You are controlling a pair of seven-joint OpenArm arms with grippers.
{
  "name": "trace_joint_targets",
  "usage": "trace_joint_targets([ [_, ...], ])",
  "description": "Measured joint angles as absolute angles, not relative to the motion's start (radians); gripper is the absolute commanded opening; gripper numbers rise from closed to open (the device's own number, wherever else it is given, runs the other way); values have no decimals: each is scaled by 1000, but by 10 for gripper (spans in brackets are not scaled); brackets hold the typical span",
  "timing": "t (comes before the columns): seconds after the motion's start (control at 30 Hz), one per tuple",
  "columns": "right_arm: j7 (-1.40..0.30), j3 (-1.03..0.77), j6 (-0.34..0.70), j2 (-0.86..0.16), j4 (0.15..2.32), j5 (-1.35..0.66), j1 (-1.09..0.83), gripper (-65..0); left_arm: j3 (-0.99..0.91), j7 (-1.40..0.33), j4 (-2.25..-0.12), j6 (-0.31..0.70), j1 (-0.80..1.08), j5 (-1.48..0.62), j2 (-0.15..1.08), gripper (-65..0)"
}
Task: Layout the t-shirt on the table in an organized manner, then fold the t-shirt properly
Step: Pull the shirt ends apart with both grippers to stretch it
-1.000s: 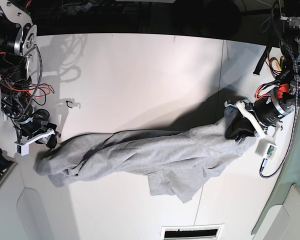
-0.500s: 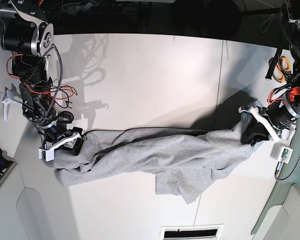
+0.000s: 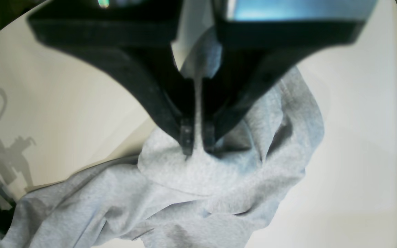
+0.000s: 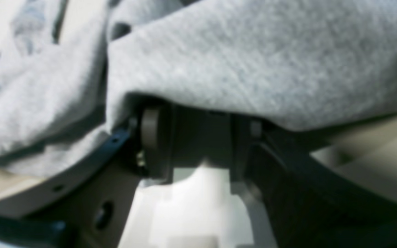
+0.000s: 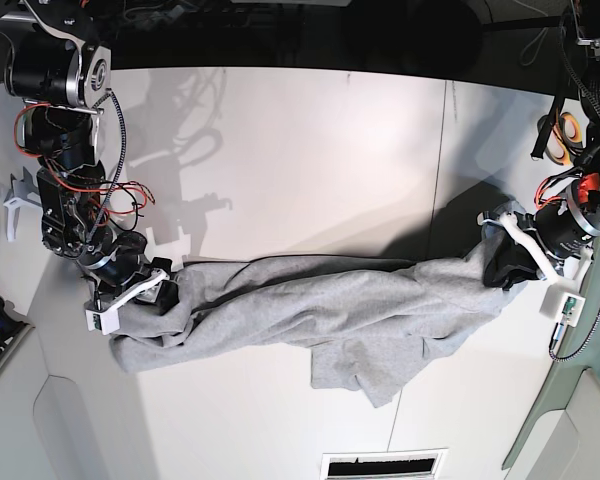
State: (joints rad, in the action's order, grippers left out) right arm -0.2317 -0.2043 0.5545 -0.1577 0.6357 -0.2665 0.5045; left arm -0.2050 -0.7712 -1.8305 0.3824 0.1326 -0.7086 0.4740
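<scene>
While the shirt (image 5: 320,315) lies bunched in a long band across the counter (image 5: 280,150), left jaws (image 3: 195,143) pinch one end; right jaws (image 5: 145,290) sit at the other end, cloth draped over them, grip unclear.

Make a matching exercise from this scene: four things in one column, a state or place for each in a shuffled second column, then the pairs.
1. left gripper
2. right gripper
3. t-shirt
4. table

A. white, under everything
B. stretched in a bunched band between the arms
C. shut on a pinch of cloth
D. at the cloth's other end, fingertips hidden by fabric

Pairs: 1-C, 2-D, 3-B, 4-A
</scene>
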Motion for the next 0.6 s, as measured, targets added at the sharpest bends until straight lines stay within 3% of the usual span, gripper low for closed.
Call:
trace_joint_targets([
  [0.6,-320,-202,560,-127,827,-391,533,-377,-205,-744,-1830,382,132,-662,474,-650],
])
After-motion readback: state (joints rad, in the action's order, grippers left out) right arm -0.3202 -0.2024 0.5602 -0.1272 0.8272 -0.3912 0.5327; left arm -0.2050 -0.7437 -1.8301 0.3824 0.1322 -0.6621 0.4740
